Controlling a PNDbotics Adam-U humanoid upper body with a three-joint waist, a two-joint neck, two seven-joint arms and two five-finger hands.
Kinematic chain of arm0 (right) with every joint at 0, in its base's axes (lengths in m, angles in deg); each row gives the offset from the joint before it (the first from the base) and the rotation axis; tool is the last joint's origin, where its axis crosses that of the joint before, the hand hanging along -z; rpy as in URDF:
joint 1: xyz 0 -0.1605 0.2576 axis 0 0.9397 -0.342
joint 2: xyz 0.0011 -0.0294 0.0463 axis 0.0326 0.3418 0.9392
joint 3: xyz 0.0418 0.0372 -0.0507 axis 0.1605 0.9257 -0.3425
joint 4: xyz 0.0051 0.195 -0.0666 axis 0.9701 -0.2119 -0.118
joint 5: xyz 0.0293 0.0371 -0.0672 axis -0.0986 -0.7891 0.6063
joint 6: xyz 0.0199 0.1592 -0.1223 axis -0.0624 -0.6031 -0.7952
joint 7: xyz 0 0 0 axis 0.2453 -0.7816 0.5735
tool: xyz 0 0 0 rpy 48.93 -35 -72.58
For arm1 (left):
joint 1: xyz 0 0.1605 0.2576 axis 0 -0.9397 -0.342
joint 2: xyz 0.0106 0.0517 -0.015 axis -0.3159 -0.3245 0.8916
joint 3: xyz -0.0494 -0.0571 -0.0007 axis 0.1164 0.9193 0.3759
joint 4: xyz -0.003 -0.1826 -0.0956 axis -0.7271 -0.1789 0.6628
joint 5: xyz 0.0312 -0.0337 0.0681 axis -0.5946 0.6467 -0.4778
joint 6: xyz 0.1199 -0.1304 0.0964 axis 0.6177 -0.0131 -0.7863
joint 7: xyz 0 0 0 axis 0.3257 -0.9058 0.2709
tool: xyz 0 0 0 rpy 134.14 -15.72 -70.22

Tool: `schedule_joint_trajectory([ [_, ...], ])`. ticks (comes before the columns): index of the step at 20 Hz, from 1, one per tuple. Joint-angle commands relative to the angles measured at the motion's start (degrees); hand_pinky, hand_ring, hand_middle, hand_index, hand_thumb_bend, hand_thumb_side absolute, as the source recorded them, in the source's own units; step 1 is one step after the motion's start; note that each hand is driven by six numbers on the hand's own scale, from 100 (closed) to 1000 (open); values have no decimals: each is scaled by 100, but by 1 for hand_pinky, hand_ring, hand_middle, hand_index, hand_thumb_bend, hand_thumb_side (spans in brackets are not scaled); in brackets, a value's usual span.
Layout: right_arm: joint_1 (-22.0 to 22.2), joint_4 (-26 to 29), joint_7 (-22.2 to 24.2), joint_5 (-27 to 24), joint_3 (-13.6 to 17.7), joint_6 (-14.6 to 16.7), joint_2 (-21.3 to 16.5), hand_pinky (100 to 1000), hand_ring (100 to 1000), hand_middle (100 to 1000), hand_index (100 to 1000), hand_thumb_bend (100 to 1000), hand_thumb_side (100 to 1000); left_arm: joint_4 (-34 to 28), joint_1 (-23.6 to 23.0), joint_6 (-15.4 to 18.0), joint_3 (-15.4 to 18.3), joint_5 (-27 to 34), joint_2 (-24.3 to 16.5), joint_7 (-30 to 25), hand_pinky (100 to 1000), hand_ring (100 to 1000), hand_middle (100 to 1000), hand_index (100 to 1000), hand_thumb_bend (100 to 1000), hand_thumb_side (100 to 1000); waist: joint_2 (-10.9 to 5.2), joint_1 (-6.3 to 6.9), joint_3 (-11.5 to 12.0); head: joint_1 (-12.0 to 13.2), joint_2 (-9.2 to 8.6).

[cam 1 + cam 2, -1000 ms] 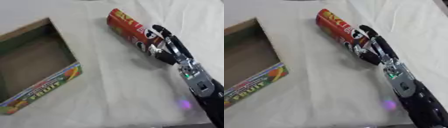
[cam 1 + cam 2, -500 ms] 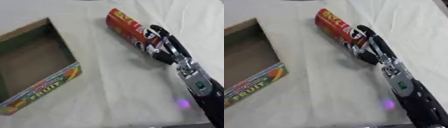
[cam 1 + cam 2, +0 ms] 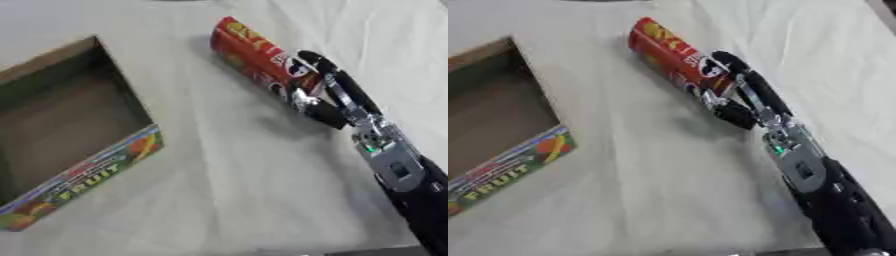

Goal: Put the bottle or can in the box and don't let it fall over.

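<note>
A tall red can (image 3: pixel 255 59) with yellow and white print lies on its side on the white cloth, its far end pointing up and left. My right hand (image 3: pixel 325 96) reaches in from the lower right, with fingers and thumb curled round the can's near end. An open cardboard box (image 3: pixel 68 126) with a colourful "FRUIT" print on its front wall (image 3: pixel 83 180) stands at the left, its inside empty. My left hand shows in neither view.
White cloth (image 3: pixel 227 180) covers the table, with folds at the upper right. My right forearm (image 3: pixel 824 190) crosses the lower right corner. Bare cloth lies between the box and the can.
My right hand has stayed curled round the can's near end. The can has stayed lying in about the same place, and the box has not moved.
</note>
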Motion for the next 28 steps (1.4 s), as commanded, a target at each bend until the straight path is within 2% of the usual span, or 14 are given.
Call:
schedule_joint_trajectory([
  [1,-20,4,80,-45,-20,-23,-77,571,1000,997,993,100,805,-81,47,8,5,21,-76,-17,434,802,896,697,239,647,9,-12,10,-14,-51],
  [12,33,-19,195,44,-11,-88,-84,530,1000,1000,991,100,768,-83,47,9,6,21,-76,-17,435,802,896,697,237,647,14,-11,4,-19,-59],
  [16,46,-25,245,47,-12,-126,-81,487,1000,990,981,100,714,-83,49,9,6,21,-77,-17,435,802,896,697,236,647,20,-14,5,-17,-55],
  [22,73,-31,341,-18,-25,-192,-84,408,1000,963,958,100,684,-80,54,5,7,21,-78,-19,435,802,896,697,236,648,20,-17,11,-18,-58],
  [28,84,-68,563,152,-28,-191,-95,360,1000,954,965,100,613,-81,61,7,7,18,-80,-16,436,802,896,696,234,648,28,-23,21,-24,-59],
])
